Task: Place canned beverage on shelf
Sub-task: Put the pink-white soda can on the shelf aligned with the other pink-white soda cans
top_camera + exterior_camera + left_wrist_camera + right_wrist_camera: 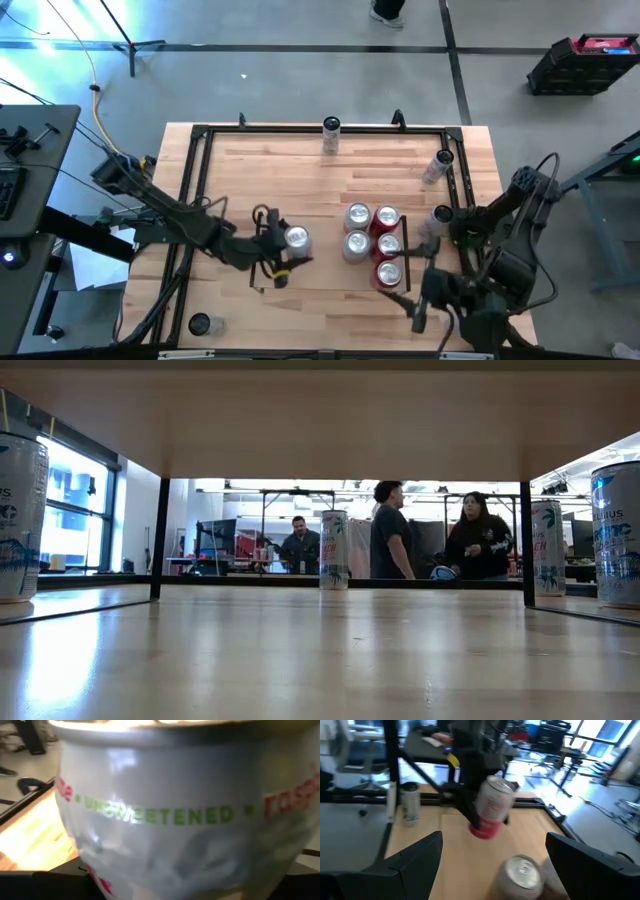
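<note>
One can sits clenched in our left claw, lifted and tilted over the shelf; five cans cluster to its right, nearer our released right claw.

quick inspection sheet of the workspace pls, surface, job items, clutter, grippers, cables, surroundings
surface: light-wood table edged by a black frame; the shelf is the railed bay on it.
job's things: a white can held above the shelf by the left arm; five cans clustered on the shelf's right part, two silver and three red.
clutter: single cans on the table edges, inside the frame, at the far rail, far right, right and near left.
grippers: left gripper closed on the white can; right gripper open, empty, near the cluster.
cables: loose cables on the floor to the left.
surroundings: three people beyond the table; a black crate on the floor.
</note>
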`<act>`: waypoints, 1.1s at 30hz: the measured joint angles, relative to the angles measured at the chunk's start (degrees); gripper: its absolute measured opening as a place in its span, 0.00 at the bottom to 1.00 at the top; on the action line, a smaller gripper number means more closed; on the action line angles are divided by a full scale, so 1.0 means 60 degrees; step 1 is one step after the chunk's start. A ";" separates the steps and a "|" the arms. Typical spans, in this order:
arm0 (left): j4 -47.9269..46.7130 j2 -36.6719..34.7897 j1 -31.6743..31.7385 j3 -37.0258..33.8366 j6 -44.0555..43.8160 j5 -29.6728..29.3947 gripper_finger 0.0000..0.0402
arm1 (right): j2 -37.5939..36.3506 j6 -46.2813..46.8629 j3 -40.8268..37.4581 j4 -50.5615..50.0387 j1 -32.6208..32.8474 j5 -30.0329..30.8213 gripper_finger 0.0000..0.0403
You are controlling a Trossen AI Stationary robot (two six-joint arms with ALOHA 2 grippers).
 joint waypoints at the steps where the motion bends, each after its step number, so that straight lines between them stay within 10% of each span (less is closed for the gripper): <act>1: 0.0148 0.0189 -0.0026 0.0000 -0.0001 -0.0203 0.71 | 0.0046 -0.0204 0.0000 0.0186 -0.0032 -0.0119 0.85; 33: 0.1512 0.2992 0.0022 0.1024 0.1030 -0.1278 0.75 | 0.0969 -0.0322 0.0000 0.0924 -0.0491 -0.0925 0.85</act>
